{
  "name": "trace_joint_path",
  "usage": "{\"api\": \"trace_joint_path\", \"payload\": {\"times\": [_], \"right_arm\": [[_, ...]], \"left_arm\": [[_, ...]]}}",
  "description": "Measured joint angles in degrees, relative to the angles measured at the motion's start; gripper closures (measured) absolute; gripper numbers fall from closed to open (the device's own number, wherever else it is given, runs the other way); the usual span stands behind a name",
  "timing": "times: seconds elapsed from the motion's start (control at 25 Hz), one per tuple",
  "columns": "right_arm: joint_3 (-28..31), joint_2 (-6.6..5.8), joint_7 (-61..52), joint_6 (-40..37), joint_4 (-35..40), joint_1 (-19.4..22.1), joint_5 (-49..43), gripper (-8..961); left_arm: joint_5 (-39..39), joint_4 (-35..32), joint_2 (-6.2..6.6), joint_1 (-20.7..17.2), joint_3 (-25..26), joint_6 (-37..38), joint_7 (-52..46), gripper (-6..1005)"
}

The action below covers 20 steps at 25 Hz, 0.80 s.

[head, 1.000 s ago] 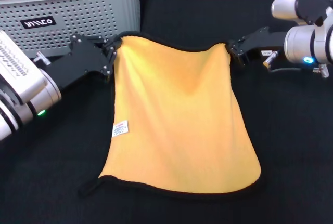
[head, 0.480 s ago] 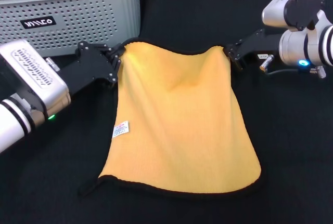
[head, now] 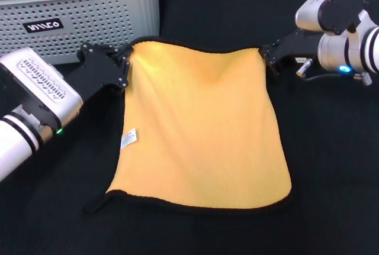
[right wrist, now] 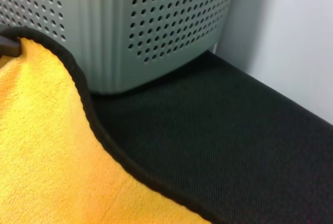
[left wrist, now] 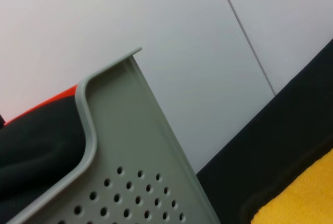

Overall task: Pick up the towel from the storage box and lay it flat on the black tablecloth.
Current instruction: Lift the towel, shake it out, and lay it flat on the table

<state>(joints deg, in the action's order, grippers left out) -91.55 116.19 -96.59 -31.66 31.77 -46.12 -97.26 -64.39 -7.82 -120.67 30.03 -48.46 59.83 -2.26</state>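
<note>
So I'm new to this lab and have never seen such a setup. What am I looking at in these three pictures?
It is a robot with two arms, each ending in a gripper. The big picture comes from a camera on its head, looking down at a black tablecloth. The other two come from cameras on its wrists, so they show close-ups.

A towel, orange-yellow side up with a black border, is spread over the cloth. The left gripper pinches one far corner and the right gripper pinches the other, holding that edge slightly slack. A small white tag sits near the towel's left edge.

Behind on the left stands the storage box, grey with rows of holes. The left wrist view shows its rim; the right wrist view shows its wall beyond the towel's border.
</note>
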Motion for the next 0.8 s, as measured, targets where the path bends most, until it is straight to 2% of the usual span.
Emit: {"api": "trace_joint_path", "payload": {"times": [0.44, 0.8], "right_arm": [[-5.1, 0.0, 0.04, 2.88, 0.87, -0.87, 0.0, 945], [-6.89, 0.0, 0.23, 4.25, 0.94, -0.64, 0.0, 945]], "left_arm": [[0.21, 1.0, -0.01, 0.03, 0.09, -0.21, 3.16, 986], [0.84, 4.0, -0.08, 0.72, 0.15, -1.97, 11.71, 986]]}}
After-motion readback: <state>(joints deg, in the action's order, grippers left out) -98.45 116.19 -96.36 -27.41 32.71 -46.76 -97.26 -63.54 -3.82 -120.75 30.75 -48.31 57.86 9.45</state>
